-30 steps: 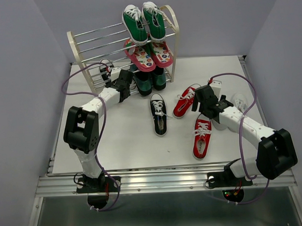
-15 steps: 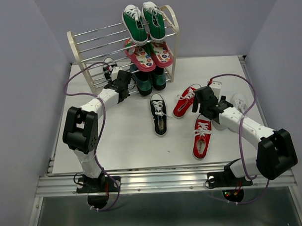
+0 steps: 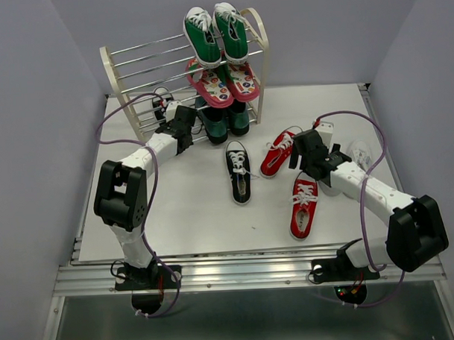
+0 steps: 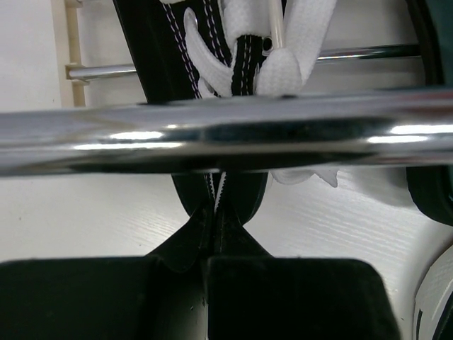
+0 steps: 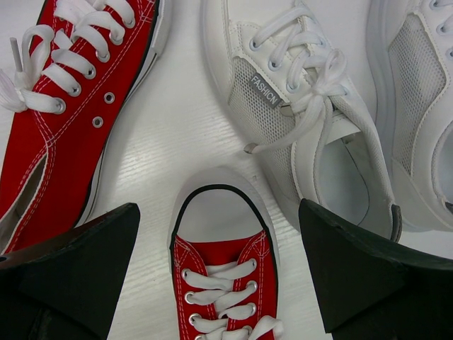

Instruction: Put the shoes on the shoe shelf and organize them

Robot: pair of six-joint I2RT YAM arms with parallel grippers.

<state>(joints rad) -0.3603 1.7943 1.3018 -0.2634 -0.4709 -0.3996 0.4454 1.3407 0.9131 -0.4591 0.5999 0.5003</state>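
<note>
Black shoe (image 4: 159, 64) is lying straight ahead of your left gripper (image 4: 214, 244), toe pointing away, under a shelf (image 3: 113, 77) rod (image 4: 226, 134). That gripper is shut on its heel, starting to open. The other black shoe (image 3: 239, 173) is lying on the table (image 3: 176, 216). Your right gripper (image 5: 218, 212) is hanging wide open, holding nothing, over a red shoe (image 5: 223, 283). Green sneakers (image 3: 216, 32) and sandals (image 3: 224, 82) are sitting on the shelf's right side.

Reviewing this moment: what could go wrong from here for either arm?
1. The left gripper pinches only a thin edge of the black shoe, with a shelf rod crossing close in front; the shoe could slip or catch the rod.
2. The right gripper is open over a red shoe, with a white sneaker close beside it; descending fingers might shove it.
</note>
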